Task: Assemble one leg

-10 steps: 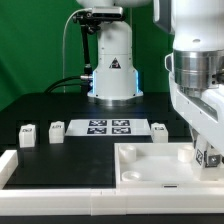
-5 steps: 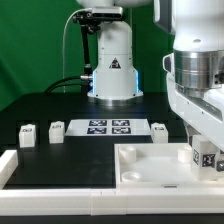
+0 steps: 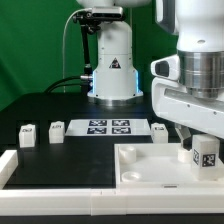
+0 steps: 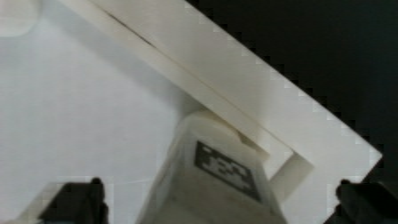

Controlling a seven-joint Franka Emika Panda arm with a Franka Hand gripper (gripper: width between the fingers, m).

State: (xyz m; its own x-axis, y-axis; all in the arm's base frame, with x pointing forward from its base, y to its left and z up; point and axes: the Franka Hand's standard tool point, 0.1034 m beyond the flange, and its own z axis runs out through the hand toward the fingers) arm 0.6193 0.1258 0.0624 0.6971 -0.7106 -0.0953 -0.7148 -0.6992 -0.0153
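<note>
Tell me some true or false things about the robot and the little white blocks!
1. Three small white legs stand on the dark table beyond the tray: one, another, a third. True.
2. A leg with a black-and-white tag stands at the tray's corner on the exterior view's right. True.
3. The marker board lies inside the tray. False: it lies on the dark table beyond the tray.
4. The gripper is squeezing that leg. False: in the wrist view its fingertips stand apart on either side, not touching it.
5. The robot's base is bright red. False: it is white.
</note>
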